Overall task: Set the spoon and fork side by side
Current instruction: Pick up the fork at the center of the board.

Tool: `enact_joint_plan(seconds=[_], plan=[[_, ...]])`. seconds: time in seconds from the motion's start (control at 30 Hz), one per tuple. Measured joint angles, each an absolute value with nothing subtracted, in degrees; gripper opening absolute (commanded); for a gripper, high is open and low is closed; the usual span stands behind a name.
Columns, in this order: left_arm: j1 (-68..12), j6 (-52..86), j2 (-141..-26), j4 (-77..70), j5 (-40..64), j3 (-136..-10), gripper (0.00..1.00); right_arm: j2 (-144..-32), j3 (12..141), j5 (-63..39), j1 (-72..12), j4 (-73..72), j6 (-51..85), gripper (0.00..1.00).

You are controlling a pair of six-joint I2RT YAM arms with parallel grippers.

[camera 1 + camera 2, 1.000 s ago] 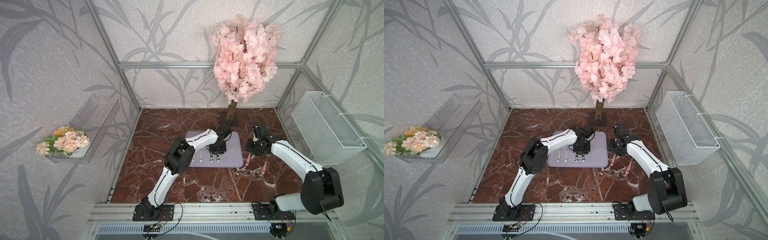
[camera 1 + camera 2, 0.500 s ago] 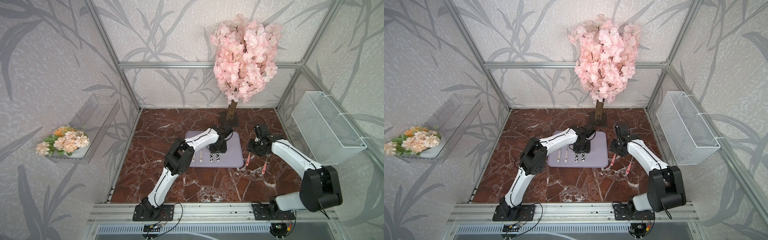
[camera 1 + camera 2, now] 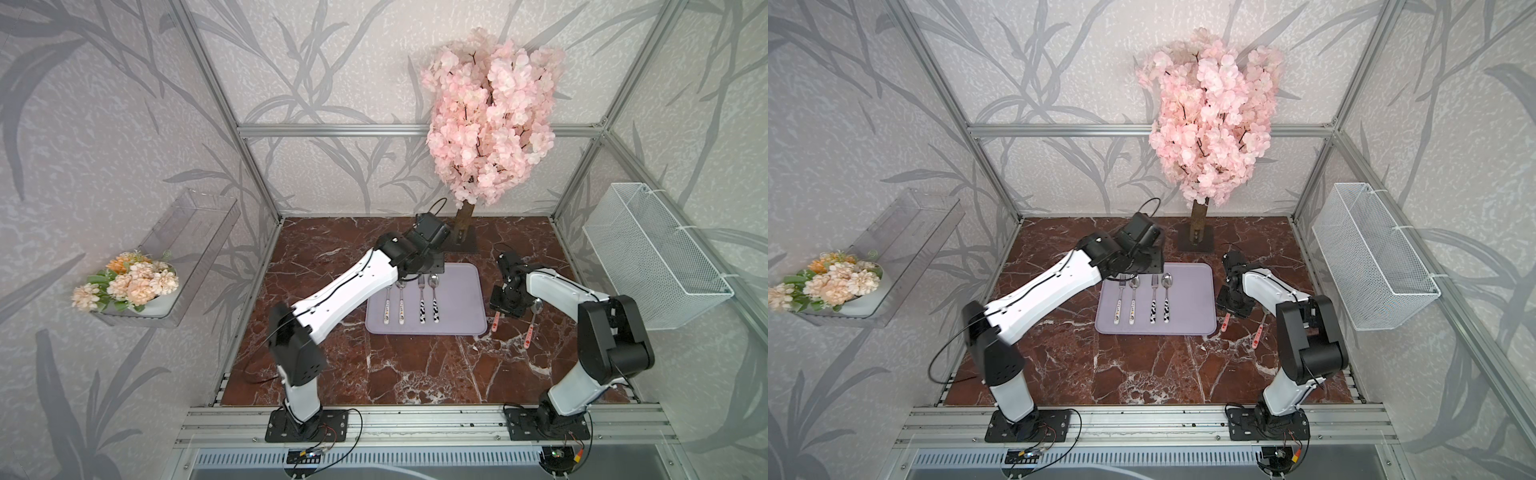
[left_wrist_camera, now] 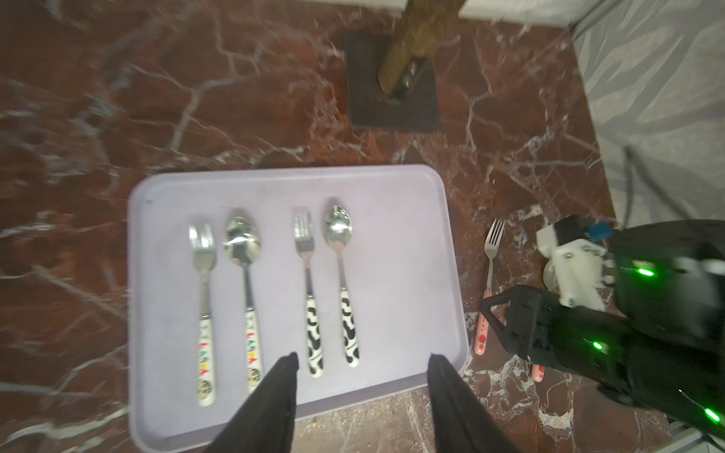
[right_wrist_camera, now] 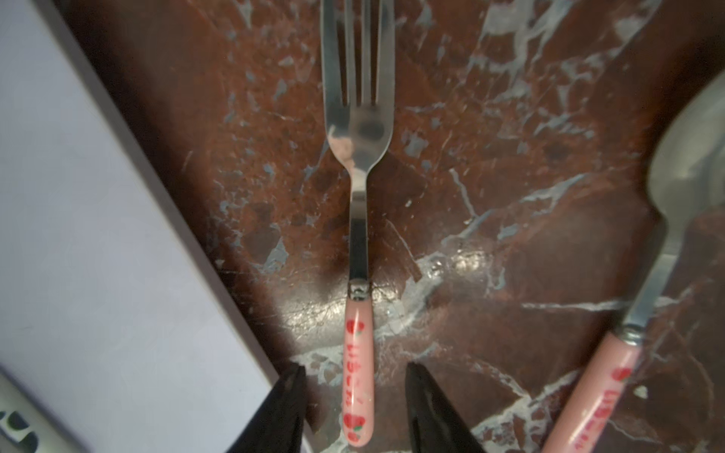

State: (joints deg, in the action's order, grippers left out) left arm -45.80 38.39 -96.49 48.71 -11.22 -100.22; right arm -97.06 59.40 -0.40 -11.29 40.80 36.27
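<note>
Red-brown marble tabletop [image 3: 374, 374] in both top views, leaf-print walls [image 3: 332, 62] round it, lilac tray [image 3: 461, 291] mid-table. Left wrist: your left gripper [image 4: 361, 355] over the tray's edge, jaws apart, empty. Right wrist: right gripper [image 5: 353, 370] jaws parted astride the pink fork [image 5: 359, 235] handle, on marble beside the tray; pink spoon [image 5: 667, 235] nearby, angled.

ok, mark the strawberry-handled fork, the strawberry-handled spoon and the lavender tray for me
strawberry-handled fork [image 5: 358, 235]: right wrist view, on the steel neck.
strawberry-handled spoon [image 5: 604, 388]: right wrist view, on the pink handle.
lavender tray [image 4: 400, 251]: left wrist view, on its bare floor.
</note>
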Motion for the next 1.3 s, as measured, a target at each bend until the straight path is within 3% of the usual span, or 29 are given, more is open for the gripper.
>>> enact_joint_plan(seconds=[0.13, 0.23, 0.43, 0.57, 0.67, 0.83, 1.1, 1.3], plan=[[-43.62, 37.58, -80.99, 42.02, -14.96, -82.76, 0.57, -100.75, 61.19, 0.3, -10.96, 41.95, 36.23, 0.39], [-40.29, 37.67, -74.98, 39.4, -15.2, -72.62, 0.57, -102.87, 62.28, 0.03, -10.15, 42.46, 36.27, 0.26], [-35.55, 37.34, -67.09, 37.08, -16.99, -63.16, 0.56, -103.13, 62.63, -0.12, -9.8, 42.61, 36.42, 0.1], [-35.07, 36.38, -58.43, 31.92, -22.98, -57.34, 0.57, -102.17, 61.98, 0.8, -9.89, 42.19, 36.34, 0.08], [-34.74, 34.54, -51.03, 27.42, -27.7, -50.3, 0.74, -100.42, 62.22, 2.39, -10.37, 42.81, 36.07, 0.08], [-34.41, 32.99, -42.78, 23.86, -32.58, -43.2, 0.87, -95.98, 68.6, 6.92, -14.79, 46.57, 34.83, 0.08], [-34.3, 31.03, -39.24, 20.36, -33.56, -41.36, 0.89, -104.6, 82.52, 6.04, -25.74, 48.31, 33.56, 0.08], [-34.06, 30.57, -39.46, 20.12, -33.36, -41.06, 0.9, -113.34, 85.06, 3.25, -27.7, 49.67, 33.58, 0.08]])
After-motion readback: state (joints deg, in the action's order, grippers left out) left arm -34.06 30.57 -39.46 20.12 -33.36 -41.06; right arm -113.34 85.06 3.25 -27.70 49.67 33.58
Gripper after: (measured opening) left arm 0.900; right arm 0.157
